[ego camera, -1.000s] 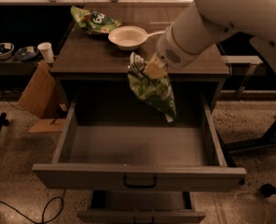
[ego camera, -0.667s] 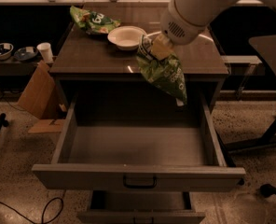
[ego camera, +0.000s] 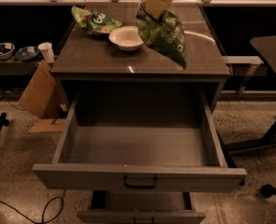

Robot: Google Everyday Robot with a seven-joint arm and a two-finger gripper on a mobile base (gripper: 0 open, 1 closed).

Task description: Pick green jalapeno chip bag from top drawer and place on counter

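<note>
The green jalapeno chip bag point(ego camera: 165, 32) hangs in the air above the right half of the counter point(ego camera: 96, 57), its lower tip near the counter's front right. My gripper point(ego camera: 156, 1) is at the top of the view, shut on the bag's upper end; most of the arm is out of view. The top drawer point(ego camera: 138, 148) stands pulled wide open below, grey, with a dark loop handle point(ego camera: 140, 182) on its front panel. Nothing shows inside it.
A white bowl point(ego camera: 126, 36) sits on the counter just left of the bag. A larger green bag point(ego camera: 93, 20) lies at the counter's back left. A lower drawer point(ego camera: 140, 209) is slightly open. A cardboard piece point(ego camera: 37, 97) leans at the left; a chair base point(ego camera: 268, 139) is at the right.
The gripper has lifted the chip bag up out of the drawer area and carried it back and higher over the counter. The arm has risen mostly out of view.
</note>
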